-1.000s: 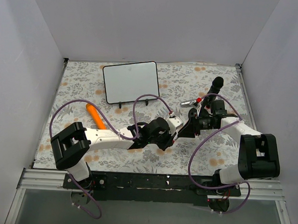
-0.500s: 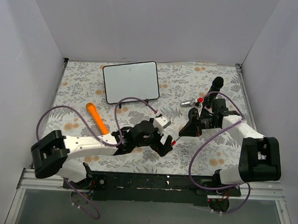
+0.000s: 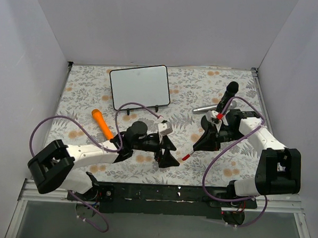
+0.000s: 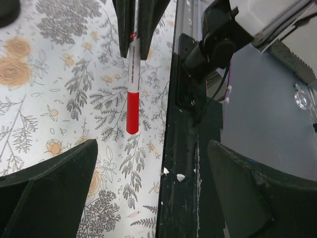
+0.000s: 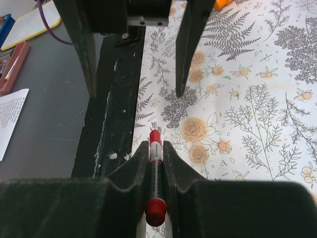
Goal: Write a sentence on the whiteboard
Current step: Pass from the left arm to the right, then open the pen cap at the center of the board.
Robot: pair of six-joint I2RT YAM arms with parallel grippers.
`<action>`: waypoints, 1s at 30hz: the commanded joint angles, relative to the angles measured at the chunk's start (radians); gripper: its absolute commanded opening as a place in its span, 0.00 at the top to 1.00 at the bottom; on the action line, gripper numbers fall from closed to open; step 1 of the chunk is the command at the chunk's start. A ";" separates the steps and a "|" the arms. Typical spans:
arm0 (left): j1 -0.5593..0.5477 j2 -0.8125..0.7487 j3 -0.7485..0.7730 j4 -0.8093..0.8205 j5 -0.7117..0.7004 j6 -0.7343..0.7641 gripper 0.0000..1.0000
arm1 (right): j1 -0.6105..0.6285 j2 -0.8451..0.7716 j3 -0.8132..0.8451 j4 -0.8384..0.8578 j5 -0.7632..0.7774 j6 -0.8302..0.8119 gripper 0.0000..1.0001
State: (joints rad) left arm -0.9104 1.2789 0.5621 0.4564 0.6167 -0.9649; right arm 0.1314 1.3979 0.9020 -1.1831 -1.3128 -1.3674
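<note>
Top external: white walls close three sides of the floral surface [image 3: 86,88]. The whiteboard [image 3: 139,87] stands near the far edge, long axis left to right, with open cloth before it. Right pincer [image 3: 196,147] is clamped on a red marker [image 5: 155,163] that points towards the left pincer [image 3: 169,152], whose fingers are apart. An orange pen [image 3: 102,124] lies left.

Left arm [image 3: 90,154] and right arm [image 3: 259,136]: white link shells are joined by black joint housings. A large black block is noted at each shoulder. Thin purple cables [image 3: 203,177] are looped along both. Jaws are black, wedge-shaped, matte.
</note>
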 commanded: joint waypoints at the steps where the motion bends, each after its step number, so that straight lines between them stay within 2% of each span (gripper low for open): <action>1: -0.025 0.086 0.090 0.030 0.123 0.097 0.07 | 0.000 0.004 0.035 -0.127 -0.046 -0.157 0.99; 8: -0.059 0.240 0.185 0.005 0.083 0.132 0.16 | 0.008 0.004 0.032 -0.125 -0.046 -0.160 0.99; 16: -0.079 0.356 0.280 -0.081 0.081 0.164 0.42 | 0.014 0.012 0.034 -0.125 -0.045 -0.157 0.99; 19: -0.079 0.362 0.292 -0.087 0.095 0.164 0.57 | 0.016 0.013 0.032 -0.125 -0.043 -0.157 0.99; 21: -0.079 0.369 0.308 -0.105 0.100 0.178 0.86 | 0.019 0.015 0.032 -0.125 -0.042 -0.157 0.99; 22: -0.079 0.369 0.312 -0.132 0.085 0.186 0.94 | 0.023 0.015 0.032 -0.125 -0.039 -0.157 0.99; 24: -0.079 0.353 0.314 -0.154 0.068 0.212 1.00 | 0.028 0.012 0.031 -0.127 -0.023 -0.162 0.99; 26: -0.078 0.327 0.312 -0.182 0.045 0.227 1.00 | 0.039 0.004 0.029 -0.124 -0.008 -0.171 0.84; 27: -0.079 0.318 0.314 -0.192 0.038 0.235 1.00 | 0.045 0.000 0.028 -0.124 -0.005 -0.174 0.73; 30: -0.079 0.306 0.337 -0.261 0.038 0.272 1.00 | 0.050 -0.005 0.021 -0.124 0.003 -0.182 0.57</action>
State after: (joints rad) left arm -0.9874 1.6470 0.8459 0.2794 0.6811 -0.7601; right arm 0.1658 1.4097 0.9035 -1.2842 -1.3048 -1.5230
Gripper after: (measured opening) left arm 0.122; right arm 0.355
